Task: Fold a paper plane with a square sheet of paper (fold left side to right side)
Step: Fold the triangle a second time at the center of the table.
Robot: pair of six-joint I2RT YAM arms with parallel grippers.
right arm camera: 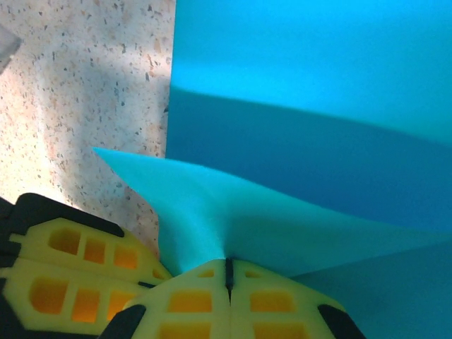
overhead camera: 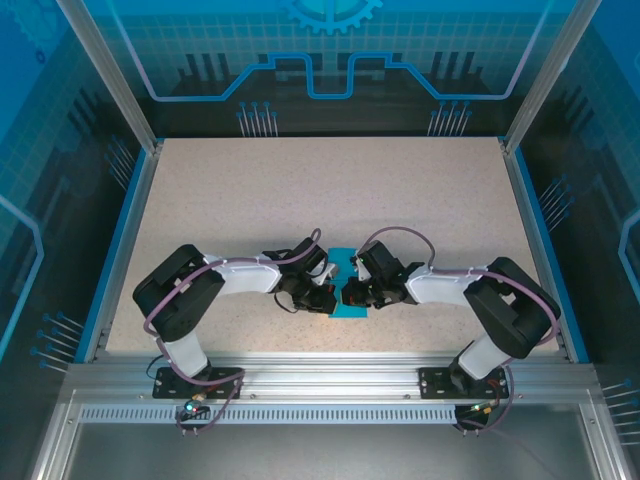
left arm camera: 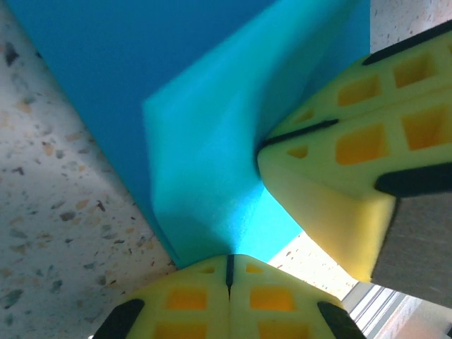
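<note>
The square sheet of paper [overhead camera: 346, 258] lies on the tabletop [overhead camera: 330, 190], near the front edge and about midway across. The arms reach inward from their bases at the near edge and meet over the sheet. The left fingers [overhead camera: 322, 298] are on its left side, and the right fingers [overhead camera: 353, 293] are just beside them on its right. Each pair is pressed together on a flap of the sheet lifted off the tabletop, with the rest lying flat behind.
</note>
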